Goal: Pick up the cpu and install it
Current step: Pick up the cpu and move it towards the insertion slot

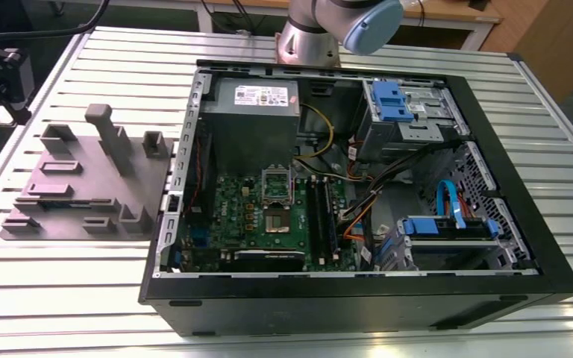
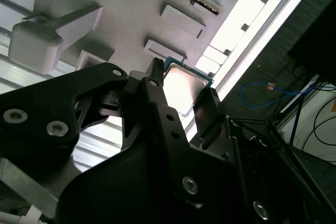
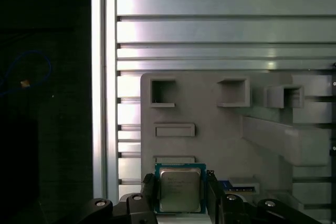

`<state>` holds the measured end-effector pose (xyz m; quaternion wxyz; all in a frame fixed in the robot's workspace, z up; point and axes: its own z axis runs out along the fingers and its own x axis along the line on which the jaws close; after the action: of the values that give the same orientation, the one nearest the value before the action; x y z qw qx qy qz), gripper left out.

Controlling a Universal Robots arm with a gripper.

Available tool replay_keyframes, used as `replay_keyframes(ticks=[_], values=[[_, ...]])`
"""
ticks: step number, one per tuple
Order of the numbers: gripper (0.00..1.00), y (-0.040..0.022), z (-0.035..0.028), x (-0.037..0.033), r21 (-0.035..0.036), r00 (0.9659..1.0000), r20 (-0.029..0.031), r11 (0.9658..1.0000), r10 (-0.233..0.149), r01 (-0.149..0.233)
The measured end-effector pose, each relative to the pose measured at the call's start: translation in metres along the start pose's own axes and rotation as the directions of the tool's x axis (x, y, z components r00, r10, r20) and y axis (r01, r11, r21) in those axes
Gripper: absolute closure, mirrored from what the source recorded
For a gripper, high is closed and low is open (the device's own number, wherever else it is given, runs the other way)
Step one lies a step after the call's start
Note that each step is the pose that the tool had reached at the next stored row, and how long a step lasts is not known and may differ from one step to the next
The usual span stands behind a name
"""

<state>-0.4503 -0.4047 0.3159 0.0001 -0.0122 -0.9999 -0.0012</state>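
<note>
Ribbed aluminium counter carries a grey fixture block and an open computer case. In the first wrist view my end effector is clenched on the cpu, pinching two opposite edges, seemingly just above the block's corner. So thin a hold could, I judge, let the chip tilt or slip, and a skewed landing might bend pins in the socket. Print on its lid is too small to read.

cpu: silvery metal top, faint sheen; flanking it, matt black gripper; behind it, smooth matt grey plastic block on ribbed shiny metal table.
</note>
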Motion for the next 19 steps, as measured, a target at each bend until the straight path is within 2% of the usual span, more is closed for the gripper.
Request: replay_keyframes(ticks=[19], values=[[0.53,0.0,-0.0075,0.0,0.0001,1.0,-0.0002,1.0,0.0,0.0]])
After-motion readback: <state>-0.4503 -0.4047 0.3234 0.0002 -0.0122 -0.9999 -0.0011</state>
